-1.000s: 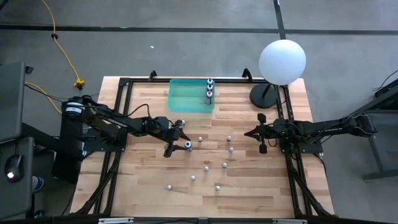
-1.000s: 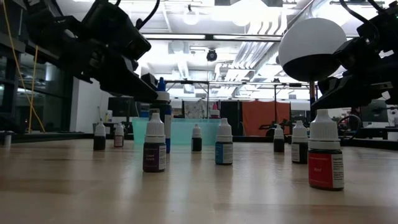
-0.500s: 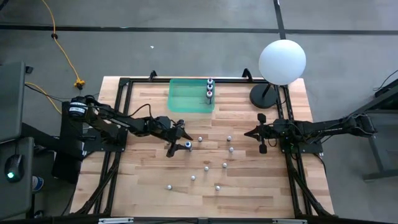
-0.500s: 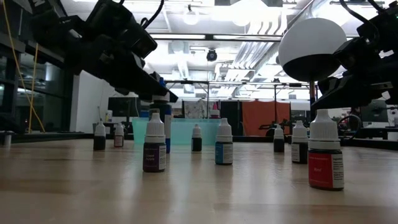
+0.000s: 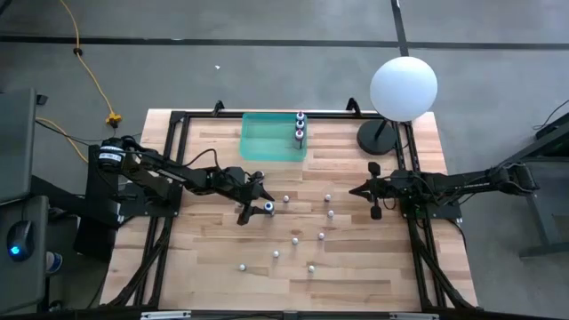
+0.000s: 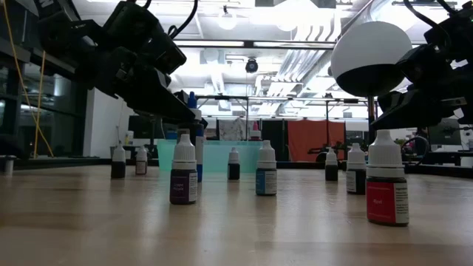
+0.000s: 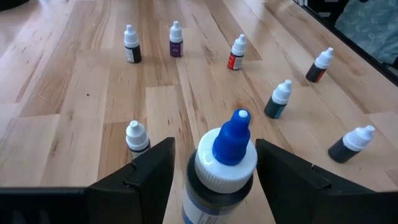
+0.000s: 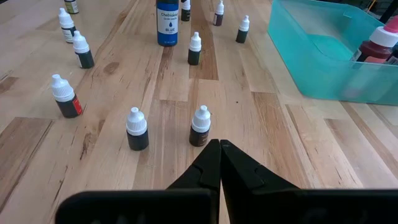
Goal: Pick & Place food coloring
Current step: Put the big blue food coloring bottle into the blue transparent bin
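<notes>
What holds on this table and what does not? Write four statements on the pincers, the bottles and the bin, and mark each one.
1. The left pincer stands open on either side of the blue-capped bottle. True.
2. The right pincer is wide open. False: its fingers are shut together, and it holds nothing.
3. The teal bin is empty. False: a few bottles stand at one end of it.
4. The small bottles out on the table stand upright. True.
</notes>
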